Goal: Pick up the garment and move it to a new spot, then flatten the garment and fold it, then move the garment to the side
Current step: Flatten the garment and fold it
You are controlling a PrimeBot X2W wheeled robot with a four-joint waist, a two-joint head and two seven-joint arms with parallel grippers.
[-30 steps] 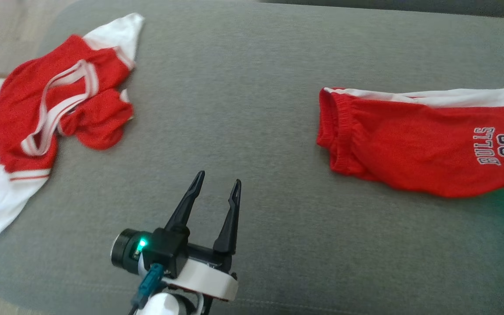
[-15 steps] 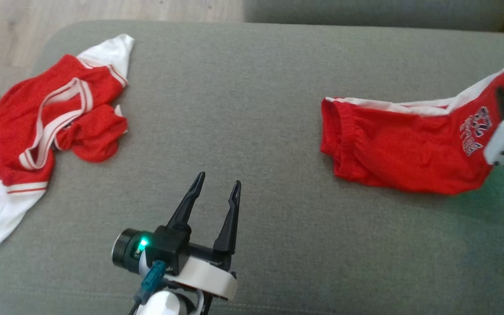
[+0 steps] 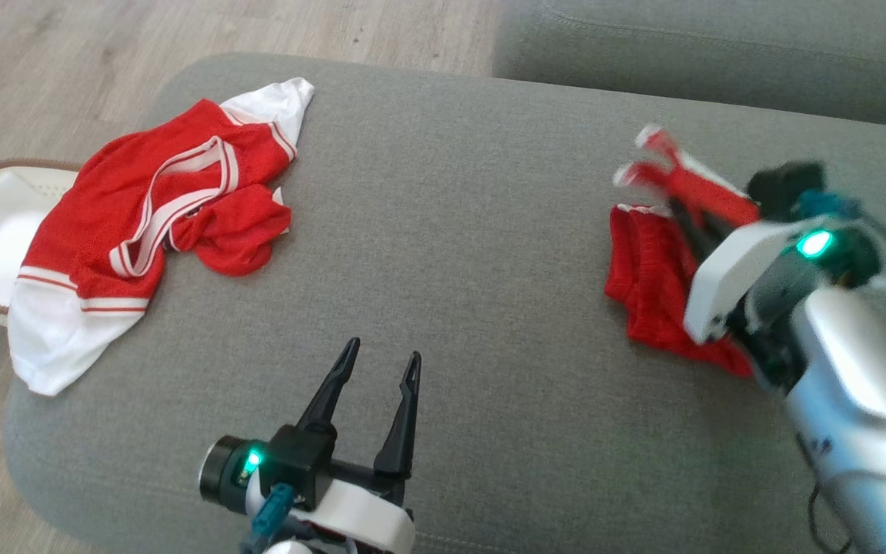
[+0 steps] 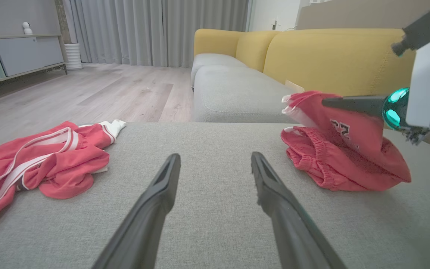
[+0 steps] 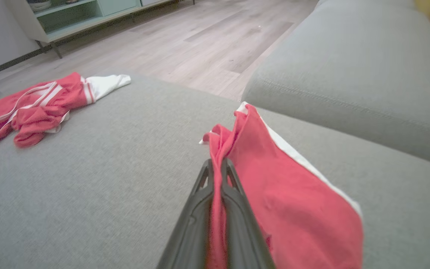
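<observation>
As the right gripper (image 5: 217, 166), its dark fingers pinched shut on the leg hem, swings up and back over the grey upholstered ottoman (image 3: 451, 231), the red fabric basketball shorts with a white side stripe (image 3: 647, 269) rise out of the flat spread they held a second ago. The printed leg end now hangs above the elastic waistband, which rests on the cushion at the robot's right. The fold looks to be under way, with the move to the side not yet made. The cloth drapes limp and bunched, its lettering partly hidden. The left gripper (image 3: 383, 350) hovers near the front edge, fingers spread and empty, well apart from the shorts. A crumpled red-and-white jersey (image 3: 158, 200) lies at far left.
</observation>
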